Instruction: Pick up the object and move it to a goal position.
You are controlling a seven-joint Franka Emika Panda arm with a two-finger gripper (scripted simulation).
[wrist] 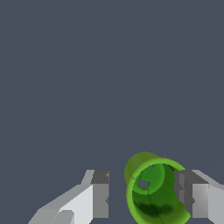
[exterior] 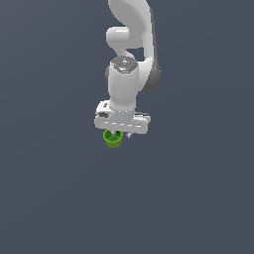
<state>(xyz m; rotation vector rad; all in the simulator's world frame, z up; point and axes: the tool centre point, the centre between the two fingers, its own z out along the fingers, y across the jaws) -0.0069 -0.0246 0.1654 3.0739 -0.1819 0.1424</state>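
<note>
The object [exterior: 112,139] is a small bright green cup with a darker hollow inside, sitting just under the white hand in the exterior view. In the wrist view the object [wrist: 153,192] lies between my two fingers, tilted so that I look into its mouth. It sits off-centre: one finger [wrist: 192,199] overlaps its rim, and a gap separates it from the other finger [wrist: 100,194]. My gripper [wrist: 142,194] is open, with its jaws spread wider than the cup. The gripper [exterior: 121,135] points straight down.
A plain dark grey-blue surface [exterior: 198,198] fills both views. The white arm [exterior: 129,59] rises toward the top of the exterior view. No goal marker shows.
</note>
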